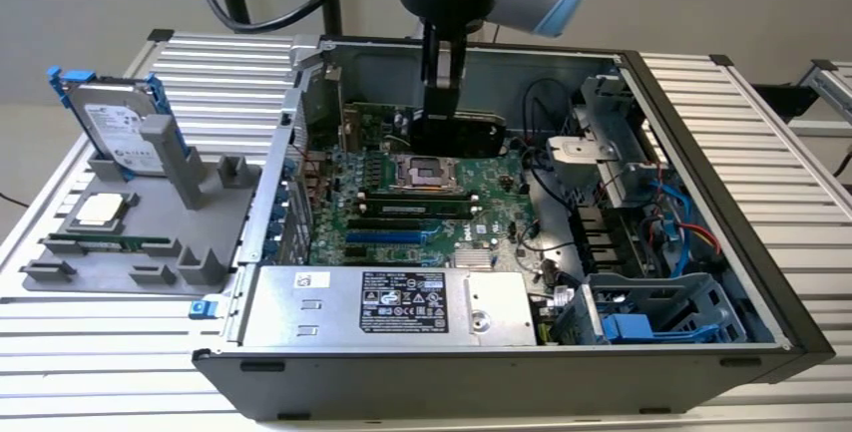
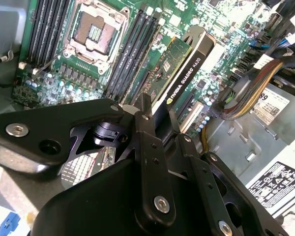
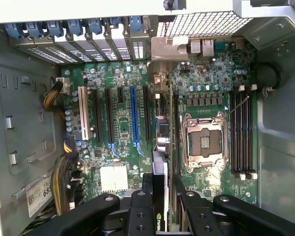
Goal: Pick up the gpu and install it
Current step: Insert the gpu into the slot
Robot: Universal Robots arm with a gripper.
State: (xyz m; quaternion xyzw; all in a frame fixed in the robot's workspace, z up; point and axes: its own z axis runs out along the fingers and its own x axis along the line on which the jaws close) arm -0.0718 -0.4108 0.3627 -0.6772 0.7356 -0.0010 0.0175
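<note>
Second wrist view shows the gpu [image 2: 183, 73], a flat green card with a black cooler along one face, hanging edge-on over the motherboard [image 2: 64, 81] inside the open case [image 1: 725, 168], the gripper [image 2: 160, 115] clamped tight on its upper edge.

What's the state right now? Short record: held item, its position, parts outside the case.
held: graphics card, jaws shut on it
card pose: on edge, black cooler on one face
card position: above the motherboard, inside the open computer case
outside case: hard drive upright on the grey stand, at the exterior view's left
</note>
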